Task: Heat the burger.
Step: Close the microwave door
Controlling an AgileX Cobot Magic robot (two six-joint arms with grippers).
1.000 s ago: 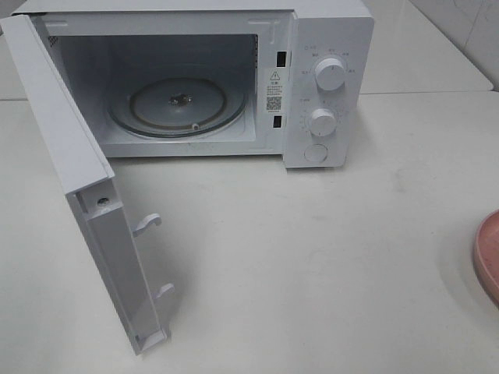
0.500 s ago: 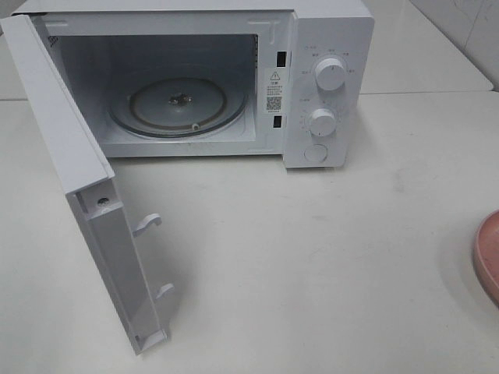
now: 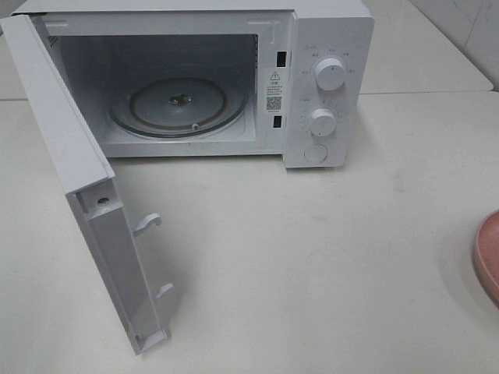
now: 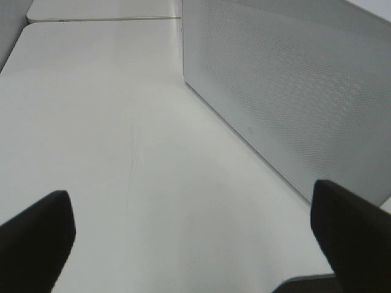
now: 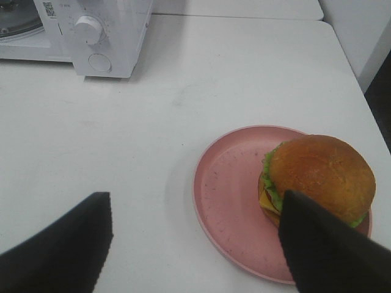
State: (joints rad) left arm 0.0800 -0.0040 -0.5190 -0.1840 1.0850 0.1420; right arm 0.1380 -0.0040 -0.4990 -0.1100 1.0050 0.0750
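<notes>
The burger [image 5: 317, 177] is sitting on the pink plate [image 5: 229, 189] just ahead of the right gripper [image 5: 195, 244], whose fingers [image 5: 321, 250] are released; the left gripper [image 4: 195, 238], also released, is facing the microwave door [image 4: 293, 91].

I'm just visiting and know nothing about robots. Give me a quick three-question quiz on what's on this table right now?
1. True or false: the microwave door stands open.
2. What does the burger sit on? A) the glass turntable B) a pink plate C) the bare table
3. Fill in: the right claw is ____, with its tips on either side of the plate's left edge.

Key: 1 true; 2 B; 3 open.
</notes>
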